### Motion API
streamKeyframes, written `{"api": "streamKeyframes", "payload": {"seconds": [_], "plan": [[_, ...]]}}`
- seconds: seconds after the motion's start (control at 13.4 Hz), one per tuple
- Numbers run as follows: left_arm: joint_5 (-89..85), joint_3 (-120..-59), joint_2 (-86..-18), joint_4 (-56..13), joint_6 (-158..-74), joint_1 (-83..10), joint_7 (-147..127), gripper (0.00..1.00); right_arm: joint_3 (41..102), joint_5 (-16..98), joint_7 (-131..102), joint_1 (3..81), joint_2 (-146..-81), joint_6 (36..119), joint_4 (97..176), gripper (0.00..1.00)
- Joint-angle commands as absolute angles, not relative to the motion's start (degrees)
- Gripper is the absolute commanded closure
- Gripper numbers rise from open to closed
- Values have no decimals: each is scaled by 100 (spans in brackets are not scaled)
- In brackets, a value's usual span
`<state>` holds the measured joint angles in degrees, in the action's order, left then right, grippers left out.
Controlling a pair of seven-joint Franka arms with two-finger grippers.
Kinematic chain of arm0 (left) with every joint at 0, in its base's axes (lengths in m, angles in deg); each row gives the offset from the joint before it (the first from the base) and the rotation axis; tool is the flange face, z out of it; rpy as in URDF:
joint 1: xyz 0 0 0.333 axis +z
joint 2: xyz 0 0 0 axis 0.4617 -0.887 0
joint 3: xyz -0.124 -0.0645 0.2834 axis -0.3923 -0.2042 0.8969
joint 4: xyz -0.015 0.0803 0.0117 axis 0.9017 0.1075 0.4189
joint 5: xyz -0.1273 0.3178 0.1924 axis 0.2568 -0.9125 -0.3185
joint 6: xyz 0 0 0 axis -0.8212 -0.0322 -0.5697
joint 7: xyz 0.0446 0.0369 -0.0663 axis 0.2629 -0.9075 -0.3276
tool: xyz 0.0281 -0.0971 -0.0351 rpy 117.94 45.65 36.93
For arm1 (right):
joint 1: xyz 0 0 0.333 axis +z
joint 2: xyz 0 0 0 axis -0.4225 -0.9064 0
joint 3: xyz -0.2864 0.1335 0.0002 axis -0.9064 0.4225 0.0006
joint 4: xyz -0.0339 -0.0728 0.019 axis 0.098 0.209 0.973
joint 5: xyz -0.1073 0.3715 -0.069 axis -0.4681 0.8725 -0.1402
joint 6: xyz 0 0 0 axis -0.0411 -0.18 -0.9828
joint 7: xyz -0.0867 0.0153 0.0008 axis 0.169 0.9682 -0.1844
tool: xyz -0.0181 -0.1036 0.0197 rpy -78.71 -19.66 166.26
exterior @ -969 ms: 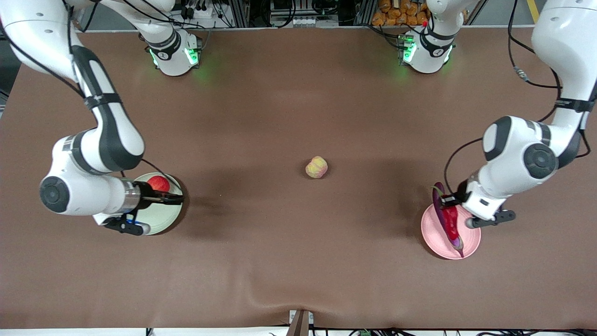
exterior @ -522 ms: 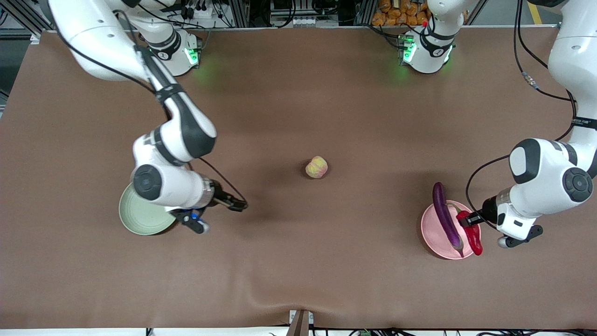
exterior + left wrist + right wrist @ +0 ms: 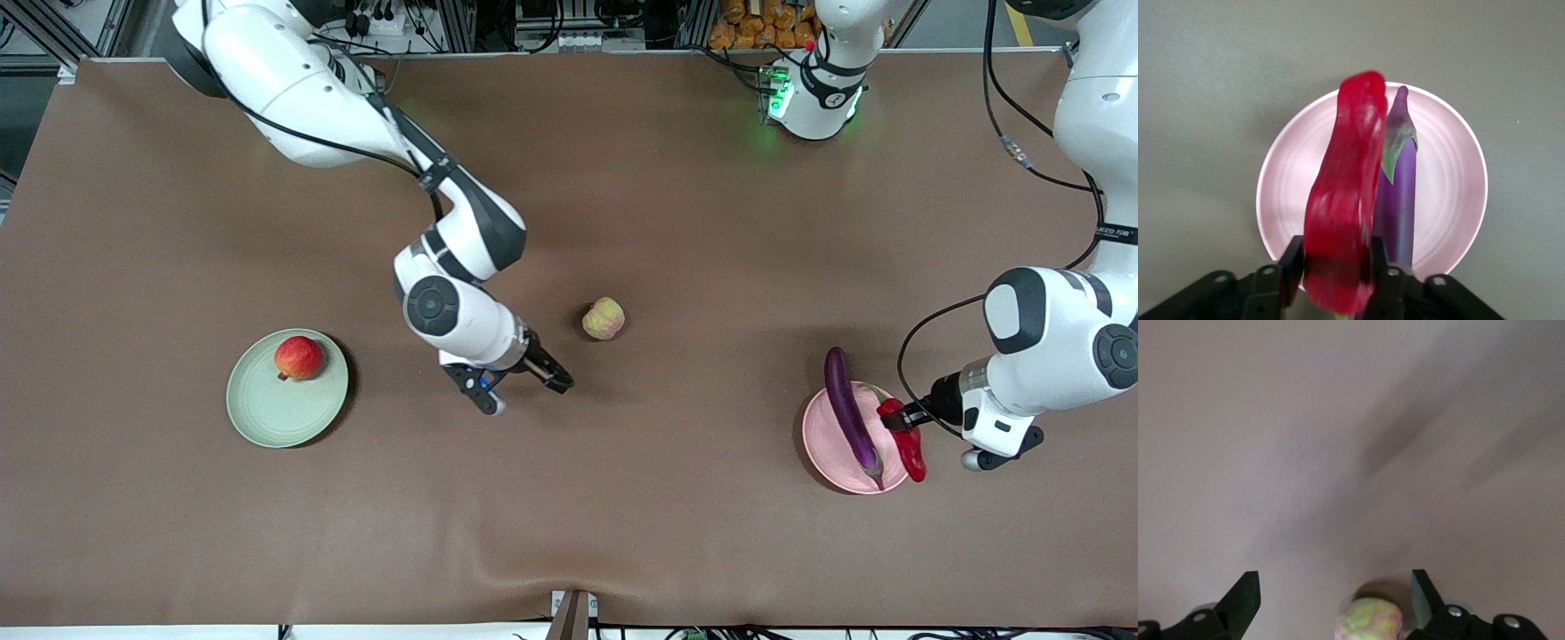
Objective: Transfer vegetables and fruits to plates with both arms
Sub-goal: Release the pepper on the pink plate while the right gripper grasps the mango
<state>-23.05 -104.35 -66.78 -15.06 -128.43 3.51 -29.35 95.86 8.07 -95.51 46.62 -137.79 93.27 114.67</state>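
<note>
Left gripper (image 3: 896, 414) up over the rim of the pale pink plate (image 3: 822, 449), on the side toward the left arm's end of the table (image 3: 622, 516). Fingers narrow, pressed to both sides of the red chili pepper (image 3: 909, 446) near its stem end. In the left wrist view, chili pepper (image 3: 1341, 213) hanging between the left gripper's (image 3: 1335, 257) two black fingers, over the plate (image 3: 1451, 200) and just beside the purple eggplant (image 3: 1401, 193).

Eggplant (image 3: 849, 418) lying across the pink plate, its rounded end jutting past the rim on the side farther from the front camera.

Right gripper (image 3: 555, 380) up over bare table near the middle, jaws spread wide and holding nothing. Close beside it, the pale yellow-green ribbed fruit (image 3: 604, 318), resting on the table, a little farther from the front camera. In the right wrist view, same fruit (image 3: 1369, 620) seen low between the right gripper's (image 3: 1335, 593) parted fingers, touching neither.

Toward the right arm's end, pale green plate (image 3: 267, 418) with the round red fruit (image 3: 299, 357) sitting on it, close to the rim farther from the front camera.
</note>
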Motion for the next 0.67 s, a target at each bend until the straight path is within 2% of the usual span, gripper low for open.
{"api": "streamKeyframes", "payload": {"seconds": [0.0, 0.22, 0.45, 0.52, 0.6], "plan": [[-2197, -10494, -6598, -1470, -12746, 344, -2825, 0, 9459, 792, -9909, 5126, -14015, 9224, 11085, 0], [-2232, -10556, -6143, -1409, -12289, 379, -2825, 0, 9362, 783, -10250, 5504, -14102, 9205, 11129, 0], [-2276, -10530, -5054, -1243, -11665, 440, -2607, 0, 8889, 713, -10376, 6136, -14252, 9214, 11129, 0], [-2285, -10538, -4824, -1094, -11429, 545, -2397, 0, 8774, 748, -10402, 6242, -14296, 9232, 11129, 27], [-2276, -10538, -4587, -892, -10983, 607, -2194, 0, 8747, 739, -10637, 6252, -14305, 9249, 11121, 68]]}}
